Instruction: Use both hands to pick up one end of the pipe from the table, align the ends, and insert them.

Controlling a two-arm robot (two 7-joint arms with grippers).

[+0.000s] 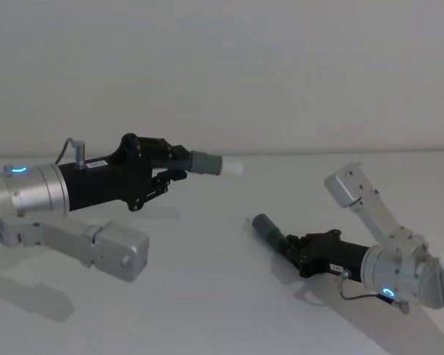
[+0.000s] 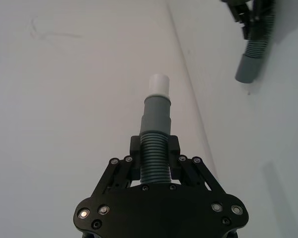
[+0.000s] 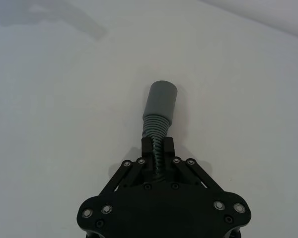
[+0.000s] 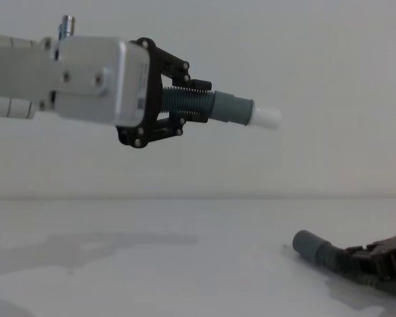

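Below all, a plain white matte table (image 1: pixel 207 310). Raised high over it on the left: black linkage left hand (image 1: pixel 179 164), clenched on the ribs of a dark grey ribbed flexible hose piece (image 2: pixel 154 153), just behind its smooth grey cuff (image 1: pixel 203 160). Low on the right, well apart: black linkage right hand (image 1: pixel 287 242), likewise clamped on the ribs of the second ribbed hose piece (image 3: pixel 156 130), behind a smooth grey open socket cuff (image 3: pixel 160 101); touching the table or just off it, cannot tell.

Probably light and springy, yielding along the ribs, stiff only at the cuffs. Best gripped close behind each cuff, as now, to keep the ends from drooping.

Left piece's long axis near level, narrower white tip (image 4: pixel 267 117) pointing toward the robot's right. Socket aimed toward the robot's left and away, not yet in line with the tip.
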